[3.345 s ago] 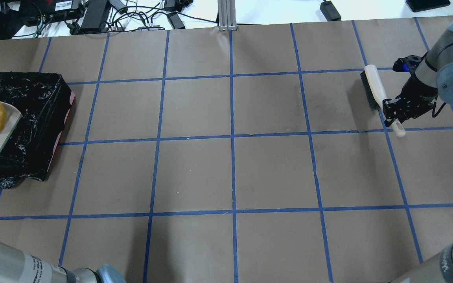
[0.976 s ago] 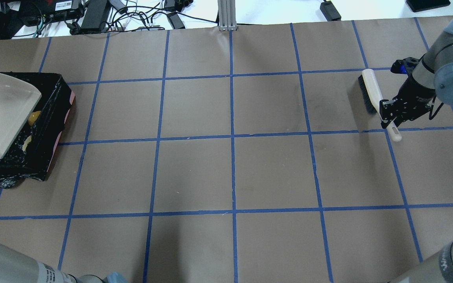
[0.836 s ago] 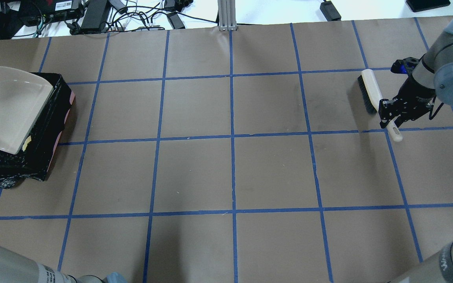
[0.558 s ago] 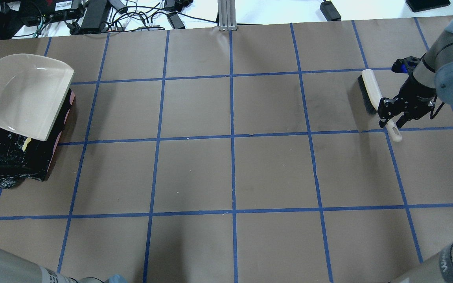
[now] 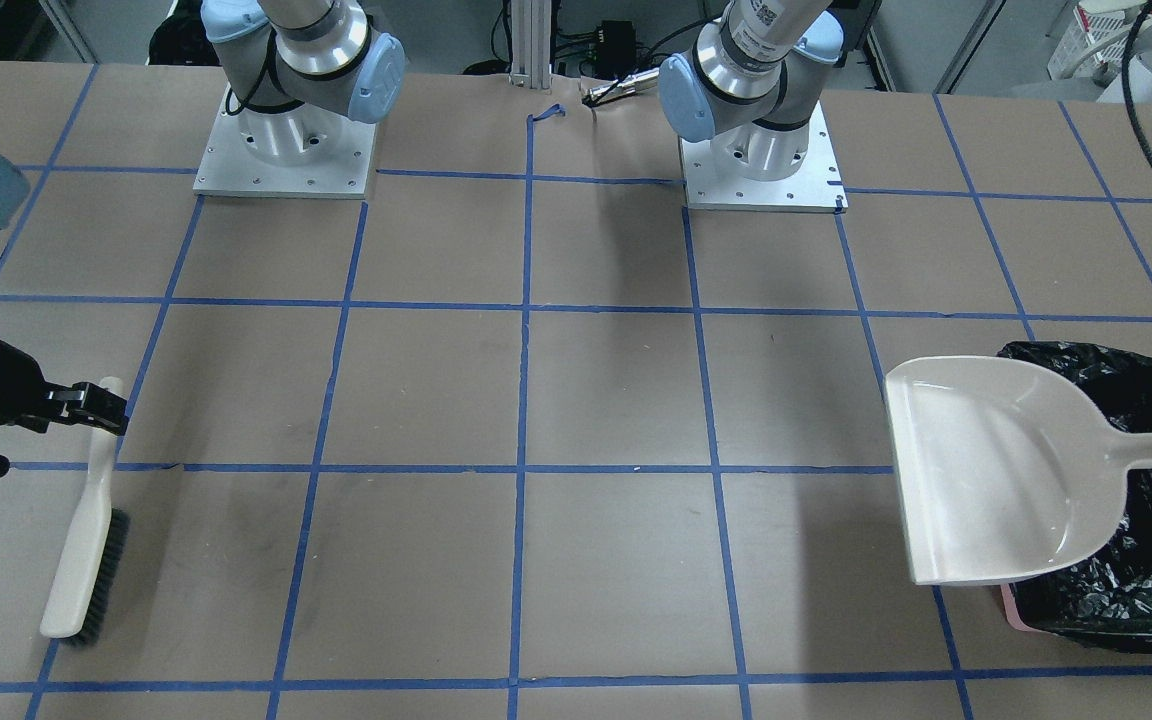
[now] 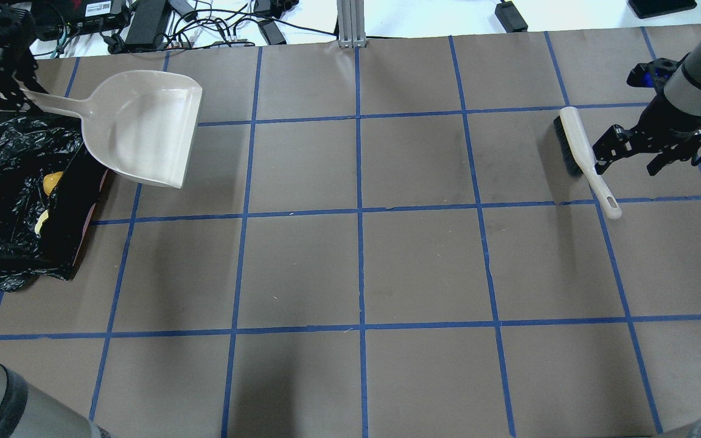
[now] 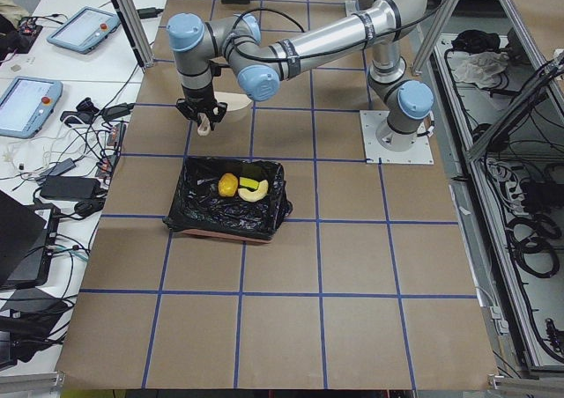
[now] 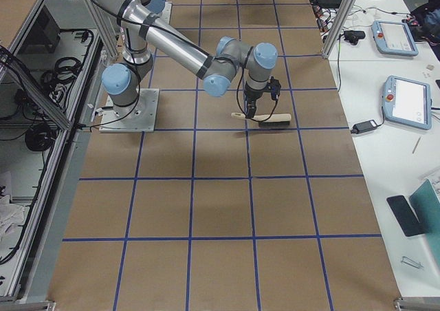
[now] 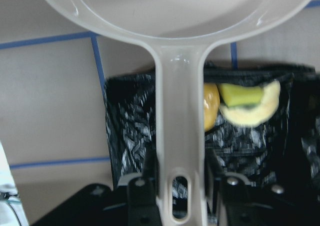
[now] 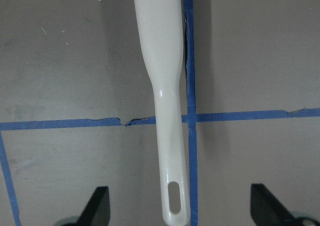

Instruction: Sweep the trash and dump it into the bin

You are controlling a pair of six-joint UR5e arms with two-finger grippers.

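Observation:
The bin [image 6: 10, 164], lined with black plastic, stands at the table's left end. In it lie the potato [image 9: 211, 113], the tan croissant piece [image 9: 250, 118] and the green-backed sponge [image 9: 242, 93]. My left gripper [image 9: 180, 193] is shut on the handle of the empty cream dustpan [image 6: 143, 125]. It holds the pan above the table, just right of the bin's far corner. My right gripper [image 10: 182, 208] is open wide. It hovers over the handle end of the cream brush [image 6: 578, 149] without touching it. The brush lies on the table.
Cables and power bricks [image 6: 143, 21] lie beyond the table's far edge. The arm bases [image 5: 286, 150] stand at the robot's side. Brown paper with blue tape lines [image 6: 359, 213] covers the table between the bin and the brush.
The dustpan tipped the trash into the bin, then swung right, mostly off the bin. My right gripper opened, let go of the brush and drew back; the brush stays on the table.

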